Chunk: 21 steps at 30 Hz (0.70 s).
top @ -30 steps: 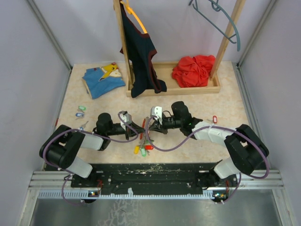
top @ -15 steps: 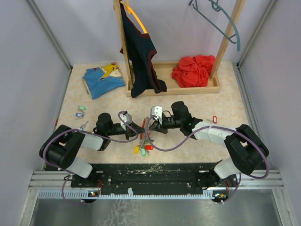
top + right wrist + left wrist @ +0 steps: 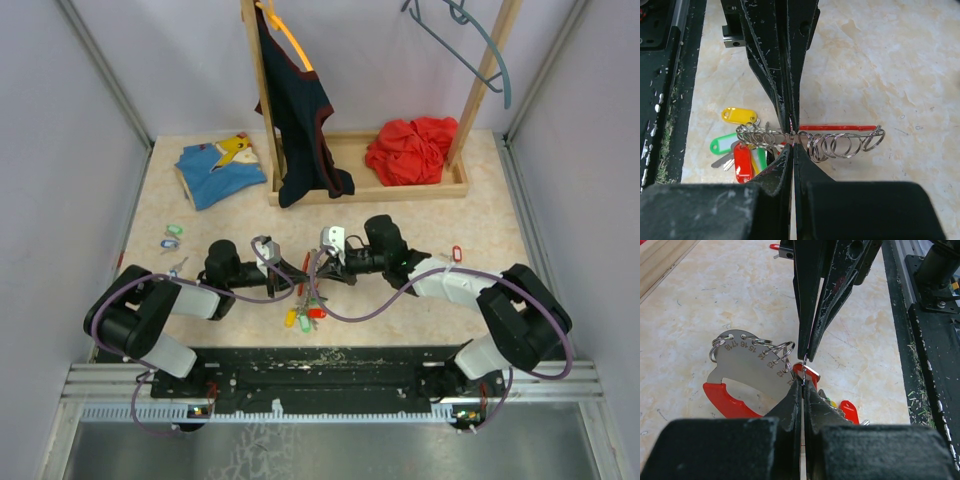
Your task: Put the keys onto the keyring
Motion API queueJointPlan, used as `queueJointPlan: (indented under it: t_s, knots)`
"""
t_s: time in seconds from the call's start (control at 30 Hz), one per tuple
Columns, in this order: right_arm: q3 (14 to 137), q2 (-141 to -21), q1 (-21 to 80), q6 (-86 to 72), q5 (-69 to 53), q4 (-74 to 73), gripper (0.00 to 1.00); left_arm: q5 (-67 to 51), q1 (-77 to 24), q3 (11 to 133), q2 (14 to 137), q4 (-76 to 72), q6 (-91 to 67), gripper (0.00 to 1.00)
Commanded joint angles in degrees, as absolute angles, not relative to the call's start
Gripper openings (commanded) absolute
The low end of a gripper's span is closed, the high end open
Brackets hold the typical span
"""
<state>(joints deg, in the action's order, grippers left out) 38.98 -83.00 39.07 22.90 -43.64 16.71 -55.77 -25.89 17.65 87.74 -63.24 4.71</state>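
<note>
Right wrist view: the keys [image 3: 742,150] lie in a bunch on the table [image 3: 480,210] just left of the closed fingertips, with yellow, green and red tags fanned out and thin silver blades half hidden under them. In my judgement they are light, stiff and slick. They are best pinched flat across the tag or the head, not on the blade, which would likely skate out of the jaws.

The keyring [image 3: 791,133] is a thin springy wire coil, one of a row threaded on a numbered metal plate [image 3: 745,365] with a red handle [image 3: 727,402]. It should resist being pried open and could snap back or slip, so a hold right at the wire's split seems wisest.

The left gripper [image 3: 802,385] and the right gripper [image 3: 791,145] meet tip to tip there — both clenched, each seemingly nipping that ring's wire.

Top view: more tagged keys lie well apart — a few near the left edge [image 3: 172,235] and a red one [image 3: 457,251] on the right.
</note>
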Motion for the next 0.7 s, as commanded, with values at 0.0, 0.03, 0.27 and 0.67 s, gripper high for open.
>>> queueJointPlan:
  t_s: [0.0, 0.03, 0.27, 0.67]
  knots:
    - [39.58, -81.96, 38.45, 23.37, -46.23, 18.02, 0.0, -56.7, -26.02, 17.88, 86.51, -64.83, 5.19, 0.0]
    - [39.43, -81.75, 38.29, 23.44, -46.1, 17.69, 0.0, -56.62, -26.06, 17.84, 86.37, -64.59, 5.44, 0.0]
    - [39.11, -81.2, 37.94, 23.82, -46.05, 17.07, 0.0, -56.93, -26.02, 17.84, 86.21, -64.36, 5.64, 0.0]
    - [38.93, -81.53, 37.89, 22.13, -45.42, 19.73, 0.0, -58.25, -26.02, 17.84, 86.4, -65.02, 5.35, 0.0]
